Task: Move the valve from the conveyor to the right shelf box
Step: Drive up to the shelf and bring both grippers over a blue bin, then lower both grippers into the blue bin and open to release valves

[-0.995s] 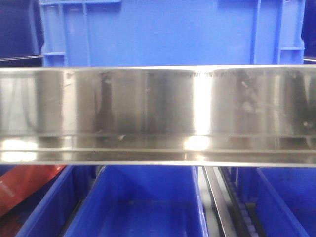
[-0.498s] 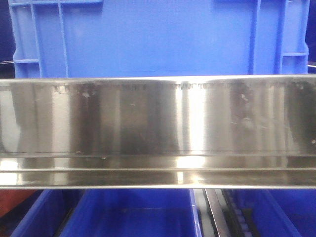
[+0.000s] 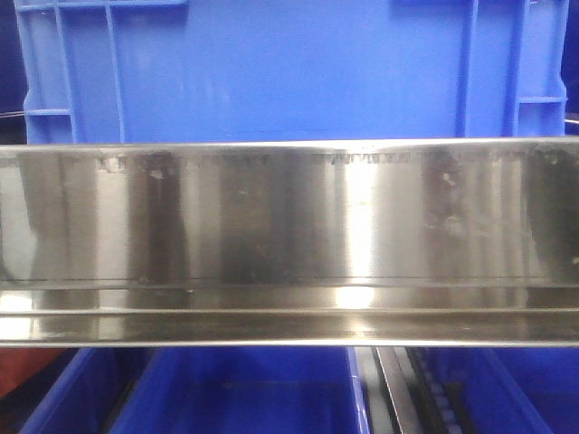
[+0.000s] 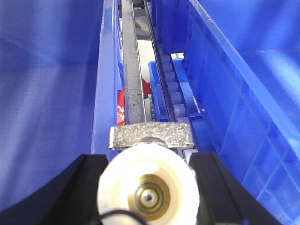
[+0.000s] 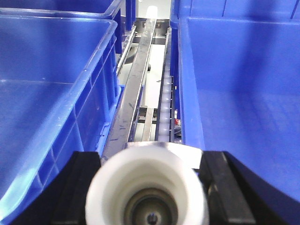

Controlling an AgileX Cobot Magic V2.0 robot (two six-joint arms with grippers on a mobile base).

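Between two blue boxes, the left gripper (image 4: 149, 164) has its jaws clenched on a white valve (image 4: 147, 190). The valve is a round pale body with a small metal hub at its centre and a gritty grey plate (image 4: 151, 136) just behind it. The black fingers (image 4: 89, 187) press against it on both sides. Ahead, a steel rail (image 4: 132, 79) and a row of pale rollers (image 4: 174, 96) run away down the gap. The left-hand box (image 4: 47, 93) is on one side and the right-hand box (image 4: 243, 103) on the other. Something red (image 4: 121, 107) with white print shows under the rail.

From the right wrist we see much the same. The right gripper (image 5: 149, 161) grasps a second white valve (image 5: 147, 192), with a dark finger tight on either flank. It faces a gap where a long steel strip (image 5: 133, 89) and a roller track (image 5: 165, 108) lie between a left box (image 5: 42, 93) and a right box (image 5: 243, 93). We cannot tell which box is the one meant.

From the front, a polished steel beam (image 3: 289, 235) crosses the whole view. A blue crate (image 3: 271, 72) rises above it and a lower blue bin (image 3: 253, 389) sits beneath.
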